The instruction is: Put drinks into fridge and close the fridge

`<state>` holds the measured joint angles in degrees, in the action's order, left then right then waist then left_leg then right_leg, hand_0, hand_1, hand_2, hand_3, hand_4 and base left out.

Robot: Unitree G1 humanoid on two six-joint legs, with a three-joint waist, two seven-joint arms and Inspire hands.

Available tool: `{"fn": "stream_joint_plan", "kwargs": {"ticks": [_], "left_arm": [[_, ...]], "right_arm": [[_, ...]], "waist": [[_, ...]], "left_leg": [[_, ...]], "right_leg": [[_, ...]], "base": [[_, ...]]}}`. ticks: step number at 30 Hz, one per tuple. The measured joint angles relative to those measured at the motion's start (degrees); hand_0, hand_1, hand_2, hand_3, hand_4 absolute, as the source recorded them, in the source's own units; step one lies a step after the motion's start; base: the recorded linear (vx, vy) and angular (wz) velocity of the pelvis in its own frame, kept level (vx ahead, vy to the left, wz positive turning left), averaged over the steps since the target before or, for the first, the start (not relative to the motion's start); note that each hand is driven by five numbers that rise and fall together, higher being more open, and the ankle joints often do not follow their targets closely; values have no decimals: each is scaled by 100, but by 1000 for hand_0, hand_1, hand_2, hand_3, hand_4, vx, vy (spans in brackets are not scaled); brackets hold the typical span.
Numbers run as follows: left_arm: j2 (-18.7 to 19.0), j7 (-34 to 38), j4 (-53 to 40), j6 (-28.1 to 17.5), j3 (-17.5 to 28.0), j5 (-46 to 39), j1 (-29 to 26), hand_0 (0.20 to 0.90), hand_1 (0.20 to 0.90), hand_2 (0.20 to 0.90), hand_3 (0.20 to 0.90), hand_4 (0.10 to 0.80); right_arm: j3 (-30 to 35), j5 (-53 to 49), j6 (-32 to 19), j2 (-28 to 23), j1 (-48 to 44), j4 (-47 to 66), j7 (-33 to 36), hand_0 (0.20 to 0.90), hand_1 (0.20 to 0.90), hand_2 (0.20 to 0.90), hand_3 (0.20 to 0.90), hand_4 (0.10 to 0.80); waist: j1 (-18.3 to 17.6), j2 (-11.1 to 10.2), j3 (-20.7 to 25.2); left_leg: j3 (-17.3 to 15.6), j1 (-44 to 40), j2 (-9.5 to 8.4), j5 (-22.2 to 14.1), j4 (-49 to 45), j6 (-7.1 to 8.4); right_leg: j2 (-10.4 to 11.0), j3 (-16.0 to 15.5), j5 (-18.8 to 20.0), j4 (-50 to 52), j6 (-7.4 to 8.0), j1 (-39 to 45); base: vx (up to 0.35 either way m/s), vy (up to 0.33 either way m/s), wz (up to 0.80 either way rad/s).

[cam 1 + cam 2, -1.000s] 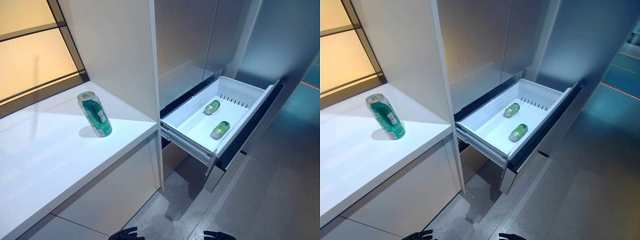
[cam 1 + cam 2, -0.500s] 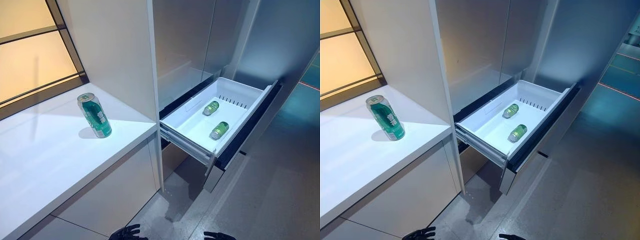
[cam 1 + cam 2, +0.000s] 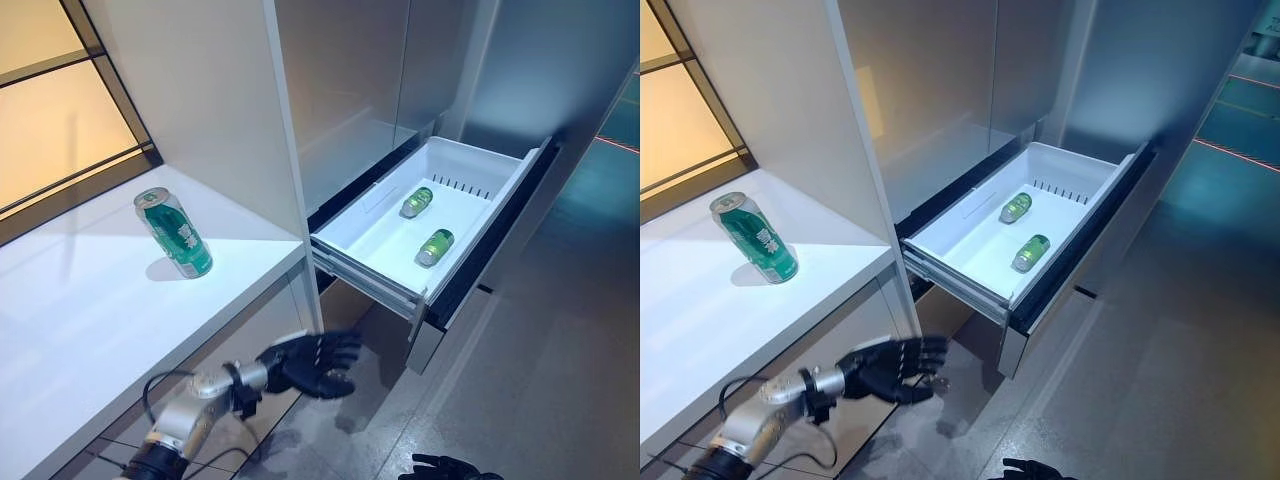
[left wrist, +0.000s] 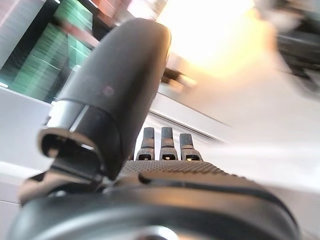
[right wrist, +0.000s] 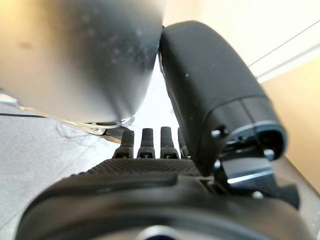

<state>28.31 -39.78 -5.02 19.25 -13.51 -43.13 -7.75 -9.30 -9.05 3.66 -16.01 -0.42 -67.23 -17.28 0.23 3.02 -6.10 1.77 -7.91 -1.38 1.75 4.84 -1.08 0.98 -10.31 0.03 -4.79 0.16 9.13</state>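
White counter fills the lower left of the head views, running under a tall pale cabinet panel that stands at upper centre. Grey fridge doors rise just right of that panel, and grey floor takes up the lower right. From the fridge's lower part a white drawer is pulled out towards the centre right of the frame, its dark front angled down to the left.

Upright on the counter at left centre stands a green drink can, well apart from the drawer. Two smaller green cans lie on their sides inside the drawer: one nearer the back wall, the other just below it in the frame, the two apart from each other.

Below the counter edge, at lower centre, the left hand hangs in the air with its fingers spread wide and holding nothing; its wrist view shows straight fingers too. At the bottom edge, right of centre, only a sliver of the right hand shows; its wrist view shows straight fingers with nothing in them.
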Motion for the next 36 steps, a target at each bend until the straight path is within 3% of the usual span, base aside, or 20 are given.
{"fn": "stream_joint_plan", "kwargs": {"ticks": [4,7,13,17,28,36], "left_arm": [[-8,64,-724,-39,186,-1078,-489,900,900,900,900,800],[-17,430,-1097,-582,355,-1787,-802,900,900,900,900,800],[221,1863,-1247,-2067,1211,-1263,-864,900,900,900,900,800],[327,2559,-1219,-2495,1829,-473,-861,900,900,900,900,800],[733,3340,-1137,-2408,2000,2,-814,900,900,900,900,800],[909,3462,-477,-2104,1998,-499,-813,900,900,900,900,800]], "right_arm": [[-37,-14,-184,14,6,-93,9,900,900,900,900,800],[-141,-118,-205,19,9,-119,71,900,900,900,900,800],[-232,-231,-246,28,50,-146,187,900,900,900,900,800],[-301,-231,-251,36,93,-226,207,900,900,900,900,800],[-645,-158,-233,89,6,-398,212,900,900,900,900,800],[-666,-163,-167,85,-9,-386,211,900,900,900,900,800]], "waist": [[-25,1,1],[-36,0,0],[65,28,25],[350,-38,68],[780,-175,197],[755,-118,232]], "left_leg": [[3,-33,1,0,0,1],[6,-93,3,-2,11,3],[45,-88,9,-11,30,25],[81,-76,-1,2,9,10],[430,43,-107,73,8,-6],[576,97,-114,97,17,23]], "right_leg": [[-3,1,0,-2,0,31],[-6,1,-2,-3,1,110],[-10,-32,-22,-6,27,133],[-5,-59,-6,-6,-1,134],[66,-228,-74,-6,68,162],[67,-361,-77,-6,60,156]], "base": [[32,-44,0],[22,-20,0],[23,-18,3],[16,-10,5],[3,-10,17],[8,1,9]]}}
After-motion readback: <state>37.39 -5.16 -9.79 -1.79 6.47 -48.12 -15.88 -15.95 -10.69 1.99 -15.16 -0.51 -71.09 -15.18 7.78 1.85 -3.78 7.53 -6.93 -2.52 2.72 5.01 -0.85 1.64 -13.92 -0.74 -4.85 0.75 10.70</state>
